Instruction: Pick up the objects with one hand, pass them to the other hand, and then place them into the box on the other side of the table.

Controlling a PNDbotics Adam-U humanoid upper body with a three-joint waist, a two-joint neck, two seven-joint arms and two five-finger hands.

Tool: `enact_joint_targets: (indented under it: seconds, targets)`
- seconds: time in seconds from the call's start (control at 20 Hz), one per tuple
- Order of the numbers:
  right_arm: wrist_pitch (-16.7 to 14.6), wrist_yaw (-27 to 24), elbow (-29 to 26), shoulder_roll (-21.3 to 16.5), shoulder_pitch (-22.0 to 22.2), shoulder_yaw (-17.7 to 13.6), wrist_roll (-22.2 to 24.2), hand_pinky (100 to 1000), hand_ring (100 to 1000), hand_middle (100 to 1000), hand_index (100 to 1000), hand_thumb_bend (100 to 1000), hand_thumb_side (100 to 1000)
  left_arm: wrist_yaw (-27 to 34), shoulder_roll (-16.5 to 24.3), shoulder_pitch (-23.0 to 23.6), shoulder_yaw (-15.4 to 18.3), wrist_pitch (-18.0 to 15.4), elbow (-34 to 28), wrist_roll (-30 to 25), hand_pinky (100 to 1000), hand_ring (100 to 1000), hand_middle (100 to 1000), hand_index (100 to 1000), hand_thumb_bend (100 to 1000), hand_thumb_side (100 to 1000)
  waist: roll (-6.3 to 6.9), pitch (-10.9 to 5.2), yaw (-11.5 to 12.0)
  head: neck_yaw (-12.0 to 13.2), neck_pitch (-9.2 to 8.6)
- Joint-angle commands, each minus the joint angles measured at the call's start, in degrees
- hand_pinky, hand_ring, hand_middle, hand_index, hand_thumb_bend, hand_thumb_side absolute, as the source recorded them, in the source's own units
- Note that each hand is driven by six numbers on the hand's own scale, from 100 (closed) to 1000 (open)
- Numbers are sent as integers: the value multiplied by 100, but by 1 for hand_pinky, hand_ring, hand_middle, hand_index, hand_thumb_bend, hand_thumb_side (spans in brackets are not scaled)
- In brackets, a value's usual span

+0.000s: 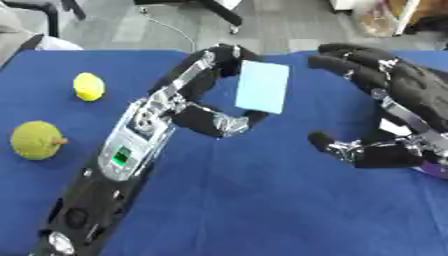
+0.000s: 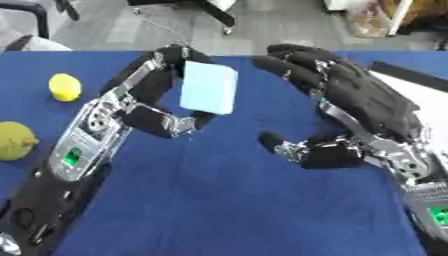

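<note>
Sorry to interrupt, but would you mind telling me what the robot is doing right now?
It is partway through a handover. The left hand holds a light blue block pinched between its fingers and thumb above the blue table. The right hand waits open just beside the block, not yet gripping it. A small yellow fruit and a larger greenish one lie on the table's left side.

We find an office or lab space: a blue-covered work table [image 1: 262, 200], a grey hard floor [image 1: 289, 22] beyond it, chair legs [image 1: 223, 12], and a loose cable [image 1: 175, 30].
</note>
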Motion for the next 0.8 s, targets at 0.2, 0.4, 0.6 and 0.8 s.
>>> enact_joint_targets:
  seconds: [0.2,0.4,0.6,0.8]
  targets:
    - [-10,-56,-120,11,-177,4,51,883,921,814,959,335,223,79,54,-163,31,46,-62,-5,681,466,440,485,100,100,-92,47,8,-48,-14]
    - [-61,-44,-120,34,-205,-3,112,886,921,816,962,344,229,-116,34,-166,-15,-4,87,39,681,466,439,484,100,100,-95,55,6,-78,-14]
    - [-71,-212,-120,76,-228,6,139,855,930,808,967,301,238,-334,15,-170,-86,-80,252,79,682,466,440,483,100,100,-95,60,4,-96,-14]
    - [-10,-529,-120,126,-232,16,188,817,945,799,976,236,259,-523,-41,-169,-102,-149,426,138,683,466,440,483,100,100,-96,61,4,-111,-14]
